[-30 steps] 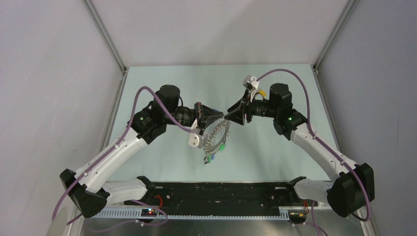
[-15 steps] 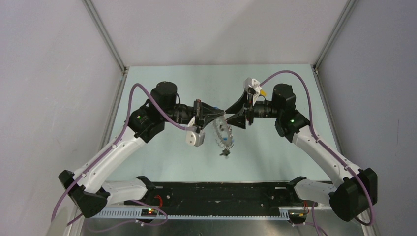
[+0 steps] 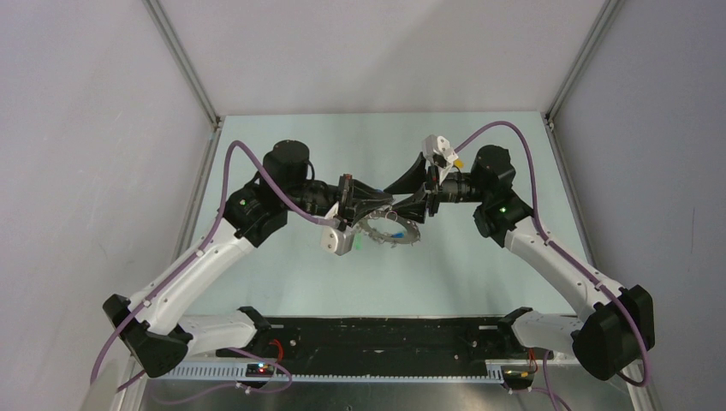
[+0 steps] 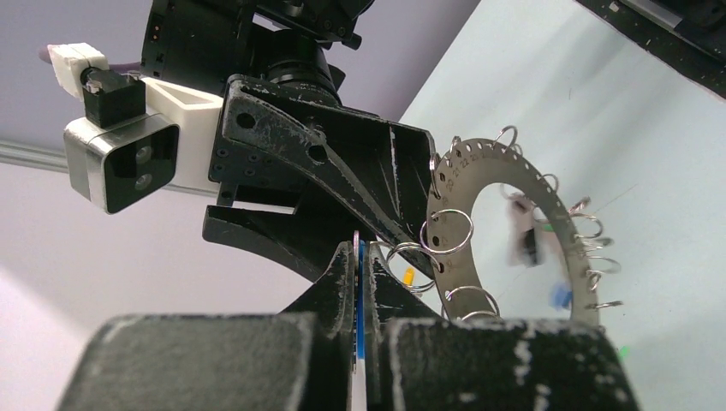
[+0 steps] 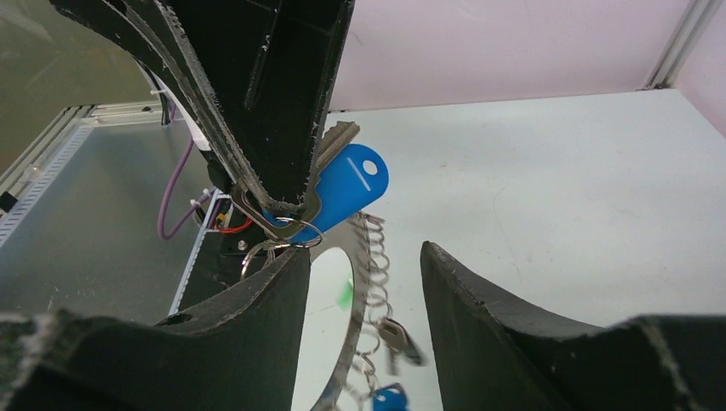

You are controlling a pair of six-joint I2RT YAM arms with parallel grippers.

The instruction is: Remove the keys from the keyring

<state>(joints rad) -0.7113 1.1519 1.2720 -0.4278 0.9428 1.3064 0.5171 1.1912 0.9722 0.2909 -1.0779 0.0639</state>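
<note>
keyring [image 3: 409,239] is hanging in the air over the tabletop [image 3: 479,145], between my two hands, lying close to flat as seen from above. my left hand [image 4: 360,257] is clenching the blue-headed key [image 5: 351,184]: fingers are pressing tight on the blade, and the plastic head is sticking out beside them. a small split ring [image 5: 295,229] at that key's head is linking it to the keyring's rim, so the loop is hanging from this grip. my right hand [image 5: 364,257] is staying released, its two fingers spread wide, with the rim hanging beside and below them. i cannot tell whether either finger is touching the metal. more split rings are lining the rim like a chain. other keys [image 5: 398,336] are hanging below the loop, one dark-headed and one blue, both blurred. numbers are showing along the flat band in the left wrist view.
</note>
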